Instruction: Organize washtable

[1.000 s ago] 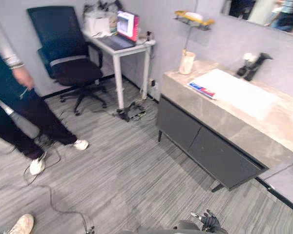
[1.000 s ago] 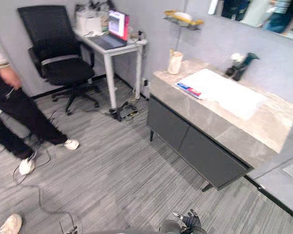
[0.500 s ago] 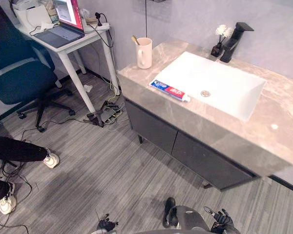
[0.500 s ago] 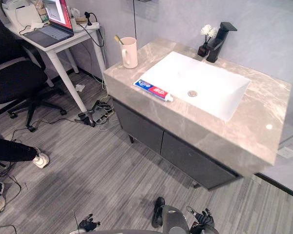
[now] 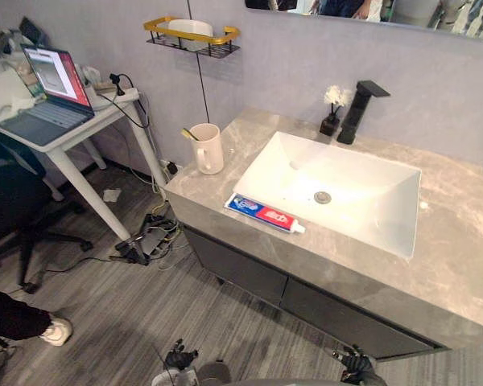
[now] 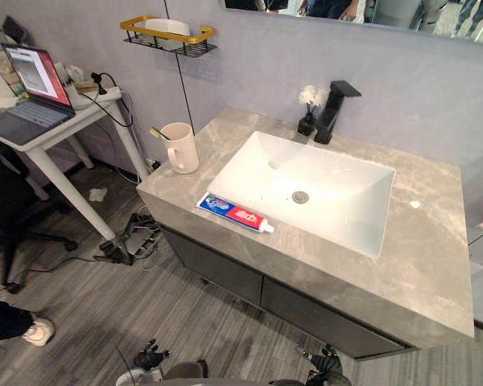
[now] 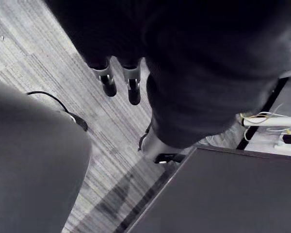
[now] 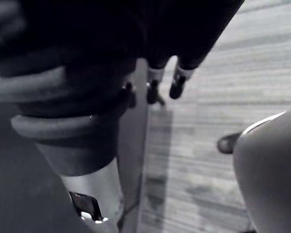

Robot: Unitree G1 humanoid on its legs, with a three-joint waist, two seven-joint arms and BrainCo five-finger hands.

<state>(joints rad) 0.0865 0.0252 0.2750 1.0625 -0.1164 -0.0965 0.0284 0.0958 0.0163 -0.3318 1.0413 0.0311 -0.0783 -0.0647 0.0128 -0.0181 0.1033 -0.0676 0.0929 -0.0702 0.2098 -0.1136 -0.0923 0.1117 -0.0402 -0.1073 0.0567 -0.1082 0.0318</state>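
Note:
The grey stone washtable [image 5: 451,265] holds a white sink [image 5: 338,193]. A toothpaste tube [image 5: 264,213] lies flat on the front rim, in front of the sink's left half. At the left end stands a cream cup [image 5: 207,148] with a toothbrush [image 5: 189,134] in it. A black faucet [image 5: 361,108] and a small dark vase of white flowers [image 5: 332,112] stand at the back. My left hand [image 5: 179,356] and right hand [image 5: 354,363] hang low over the floor, well short of the table. Both have relaxed fingers [image 7: 108,82] [image 8: 177,83] and hold nothing.
A gold wall shelf [image 5: 191,34] hangs above the cup. A white desk [image 5: 64,133] with an open laptop [image 5: 47,92] stands to the left, a dark chair [image 5: 8,209] before it. Cables and a power strip [image 5: 145,241] lie on the floor. A person's shoe [image 5: 55,330] shows at lower left.
The camera has swung toward the washtable, which now sits closer and more central. The person has slipped out to the left edge. Both hands stay low and empty.

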